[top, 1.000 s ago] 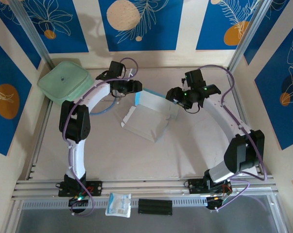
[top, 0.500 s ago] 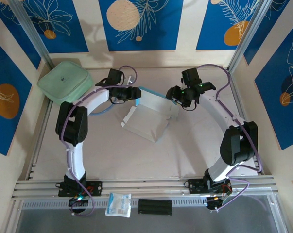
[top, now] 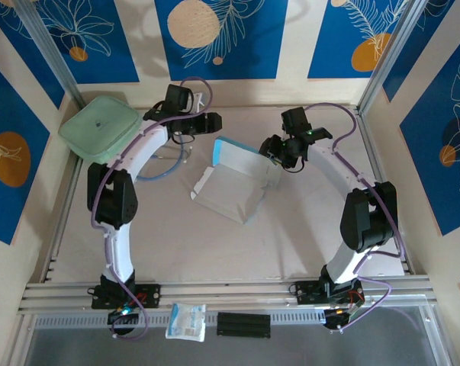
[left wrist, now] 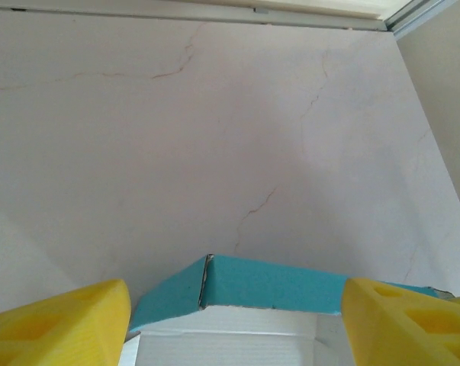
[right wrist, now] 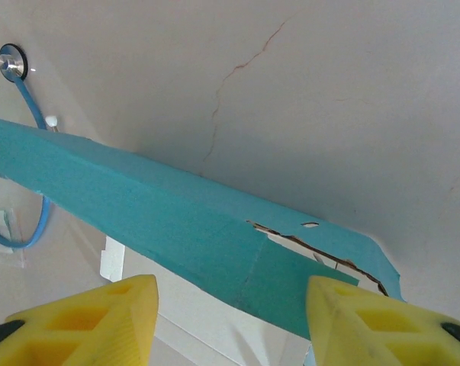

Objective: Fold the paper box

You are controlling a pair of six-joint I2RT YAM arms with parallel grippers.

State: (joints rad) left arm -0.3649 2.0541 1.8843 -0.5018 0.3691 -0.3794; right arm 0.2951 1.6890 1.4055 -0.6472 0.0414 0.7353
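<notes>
Box: we find the paper box (top: 228,191) mid-worktop (top: 176,236), white base flat, blue far flap (top: 241,155) standing
Right arm: the right end effector (top: 275,155) straddles the flap's right end, jaws half-wide and narrowing, not clamped
Left arm: the left end effector (top: 217,122) has opened wide and drawn back from the flap's left corner
Meaning: we judge the flap stands unsupported, the fold barely begun

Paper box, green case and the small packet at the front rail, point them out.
paper box (top: 231,189), top view, on its white inner panel.
green case (top: 101,127), top view, middle of its lid.
small packet (top: 186,321), top view, its middle.
</notes>
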